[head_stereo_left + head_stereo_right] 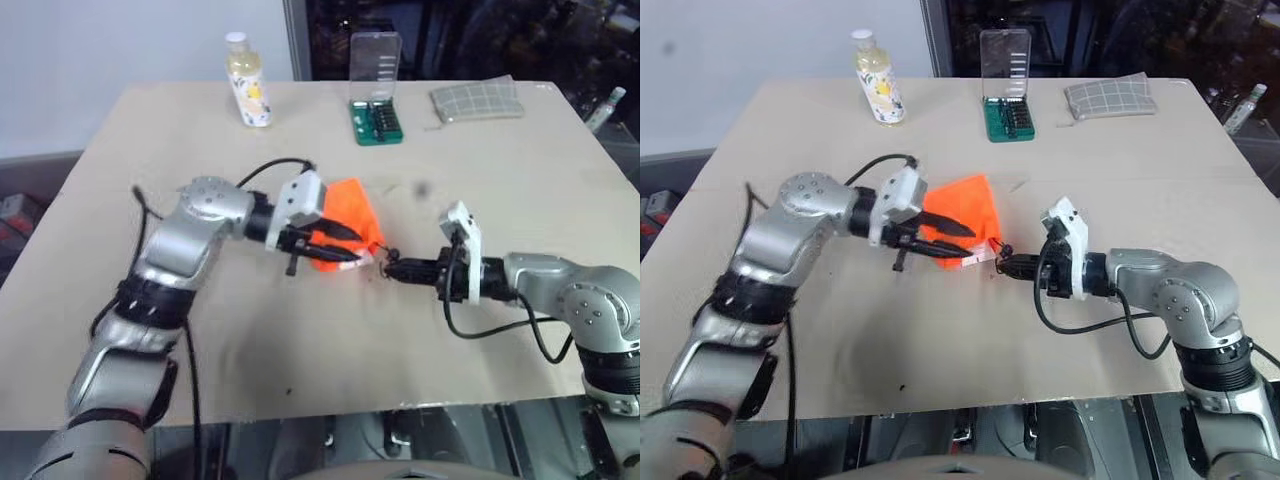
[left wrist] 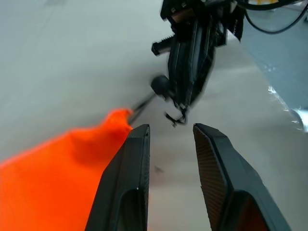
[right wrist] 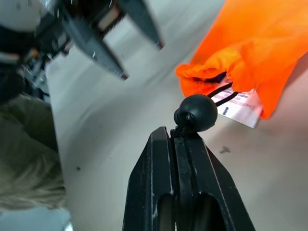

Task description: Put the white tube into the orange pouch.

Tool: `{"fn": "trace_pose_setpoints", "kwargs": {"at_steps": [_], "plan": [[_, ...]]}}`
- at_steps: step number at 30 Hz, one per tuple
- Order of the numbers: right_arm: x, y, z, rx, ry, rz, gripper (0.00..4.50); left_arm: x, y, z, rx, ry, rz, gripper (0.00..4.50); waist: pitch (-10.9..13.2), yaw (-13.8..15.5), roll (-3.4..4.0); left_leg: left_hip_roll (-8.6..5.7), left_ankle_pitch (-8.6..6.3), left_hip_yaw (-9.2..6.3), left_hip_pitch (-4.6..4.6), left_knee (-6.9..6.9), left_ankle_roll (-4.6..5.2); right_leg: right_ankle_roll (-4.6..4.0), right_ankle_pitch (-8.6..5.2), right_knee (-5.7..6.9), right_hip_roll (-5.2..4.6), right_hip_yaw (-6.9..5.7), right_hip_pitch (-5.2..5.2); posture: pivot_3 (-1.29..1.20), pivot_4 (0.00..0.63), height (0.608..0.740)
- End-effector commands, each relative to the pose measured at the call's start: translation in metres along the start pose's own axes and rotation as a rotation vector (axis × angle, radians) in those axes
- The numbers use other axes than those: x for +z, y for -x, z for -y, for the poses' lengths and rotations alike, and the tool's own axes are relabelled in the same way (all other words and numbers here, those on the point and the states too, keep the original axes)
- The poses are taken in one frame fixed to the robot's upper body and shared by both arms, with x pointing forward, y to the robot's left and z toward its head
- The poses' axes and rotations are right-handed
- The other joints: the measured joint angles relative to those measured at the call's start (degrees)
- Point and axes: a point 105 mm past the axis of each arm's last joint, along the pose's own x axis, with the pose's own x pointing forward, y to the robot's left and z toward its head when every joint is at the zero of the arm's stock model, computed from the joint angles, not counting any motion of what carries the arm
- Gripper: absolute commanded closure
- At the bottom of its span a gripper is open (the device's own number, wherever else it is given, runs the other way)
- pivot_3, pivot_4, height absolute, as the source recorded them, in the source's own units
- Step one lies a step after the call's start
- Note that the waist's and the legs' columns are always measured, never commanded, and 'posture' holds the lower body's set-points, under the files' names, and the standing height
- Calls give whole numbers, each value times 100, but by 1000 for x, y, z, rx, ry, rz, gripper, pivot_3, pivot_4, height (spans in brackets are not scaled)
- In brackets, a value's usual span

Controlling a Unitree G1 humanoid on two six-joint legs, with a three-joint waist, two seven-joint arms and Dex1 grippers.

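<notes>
Tools sit close together mid-tabletop (image 1: 300, 360). Right tool (image 3: 185, 134) is clamped shut on the dark cord (image 3: 222, 91), right behind its round black bead (image 3: 195, 113). Left tool (image 1: 335, 245) has its fingers parted with nothing between them, lying over the orange pouch (image 1: 350, 215). The pouch's printed white label lies by the mouth, just beyond the right tool's tips. Further back: yellowish bottle (image 1: 247, 80), green bit case (image 1: 377, 90), grey checked pouch (image 1: 477, 100).
</notes>
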Motion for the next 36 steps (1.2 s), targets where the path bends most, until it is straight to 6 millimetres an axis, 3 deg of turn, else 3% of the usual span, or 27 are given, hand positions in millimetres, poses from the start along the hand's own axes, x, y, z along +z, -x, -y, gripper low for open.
{"fn": "trace_pose_setpoints", "kwargs": {"at_steps": [1,14,33,36], "plan": [[9,0,-7,11,77,-8,4500,3,-8,-7,-41,-117,-37,3061,0,-28,0,0,3,3,0,2,-5,0,0,0,0,4,0,0,150,740],[14,0,-5,-7,120,-51,4500,11,-32,-16,-199,-439,-81,3061,1,-12,0,4,-9,7,-10,21,14,0,0,-1,1,6,-4,0,150,740],[10,1,-4,-3,105,-59,4500,17,-44,-15,-231,-586,-72,3061,1,-18,0,8,-11,-2,-29,45,18,1,1,0,2,-5,-6,0,150,740],[10,1,-4,-1,103,-58,4500,20,-44,-16,-229,-590,-69,4035,1,-16,0,9,-11,-3,-30,45,18,1,1,0,2,-6,-6,0,150,740]]}}
